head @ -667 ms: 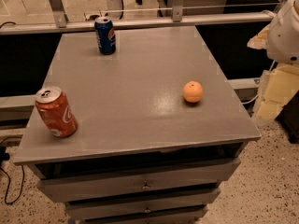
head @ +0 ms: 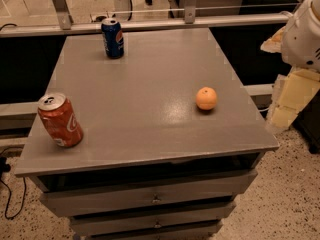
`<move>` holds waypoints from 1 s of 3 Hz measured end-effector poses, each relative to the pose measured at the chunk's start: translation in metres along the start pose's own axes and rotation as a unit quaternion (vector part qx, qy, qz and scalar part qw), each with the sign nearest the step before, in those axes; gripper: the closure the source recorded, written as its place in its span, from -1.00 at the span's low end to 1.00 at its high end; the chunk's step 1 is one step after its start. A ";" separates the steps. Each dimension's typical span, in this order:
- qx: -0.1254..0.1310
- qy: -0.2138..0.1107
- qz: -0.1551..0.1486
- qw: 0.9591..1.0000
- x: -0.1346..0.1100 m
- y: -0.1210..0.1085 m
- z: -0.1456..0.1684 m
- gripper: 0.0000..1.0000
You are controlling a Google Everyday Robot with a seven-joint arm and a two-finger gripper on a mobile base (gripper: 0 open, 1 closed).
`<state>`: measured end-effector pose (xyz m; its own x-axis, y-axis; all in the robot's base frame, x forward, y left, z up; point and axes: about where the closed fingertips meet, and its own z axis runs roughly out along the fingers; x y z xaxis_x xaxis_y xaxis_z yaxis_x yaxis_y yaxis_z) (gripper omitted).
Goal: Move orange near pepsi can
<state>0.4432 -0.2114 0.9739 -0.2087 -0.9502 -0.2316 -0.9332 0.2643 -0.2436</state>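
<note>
- Nearest, drawers (head: 150, 199) are seen under the grey tabletop (head: 150, 134).
- An orange-red can (head: 60, 120) is standing at the front left corner.
- The orange (head: 206, 98) is lying on the right half of the tabletop, well apart from both cans.
- The gripper (head: 286, 106) is held off the right edge, beside the tabletop and apart from the orange (it is open).
- The pepsi can (head: 113, 38) is placed upright at the far edge, left of the middle.
- A metal rail (head: 200, 21) is seen behind the tabletop.
</note>
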 end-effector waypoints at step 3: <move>-0.023 -0.124 0.031 0.992 -0.031 -0.040 0.090 -1.00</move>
<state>0.5132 -0.1776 0.9065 -0.1924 -0.8614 -0.4700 -0.9345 0.3071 -0.1803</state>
